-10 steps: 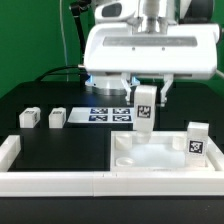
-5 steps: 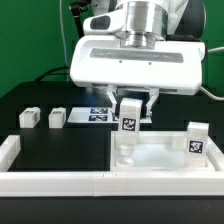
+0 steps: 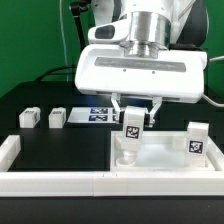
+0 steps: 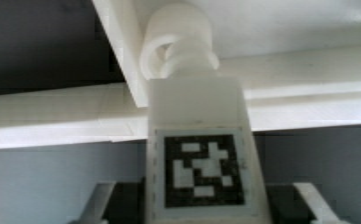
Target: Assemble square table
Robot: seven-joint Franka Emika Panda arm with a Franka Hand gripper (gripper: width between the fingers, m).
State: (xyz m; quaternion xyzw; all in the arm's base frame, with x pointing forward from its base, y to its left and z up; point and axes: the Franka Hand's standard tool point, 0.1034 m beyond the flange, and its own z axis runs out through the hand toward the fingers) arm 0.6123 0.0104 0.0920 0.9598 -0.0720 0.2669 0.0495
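Note:
The square table slab [image 3: 160,165] lies against the border wall at the exterior view's right. One tagged leg block [image 3: 197,141] stands upright at its near right corner. My gripper [image 3: 134,108] is shut on another tagged leg block [image 3: 131,127] and holds it upright over the slab's near left corner. In the wrist view this leg block [image 4: 202,150] fills the middle between my fingers, its rounded end toward the slab's edge [image 4: 52,110]. Two more leg blocks [image 3: 28,117] [image 3: 57,117] lie on the black table at the exterior view's left.
The long low white border wall [image 3: 50,180] runs along the front and has a side wall running back at the exterior view's left. The marker board [image 3: 100,114] lies flat behind the slab, partly hidden by my gripper.
My gripper has carried the leg block toward the exterior view's left and lowered it toward the slab's near left corner. The arm body now hangs lower over the slab.

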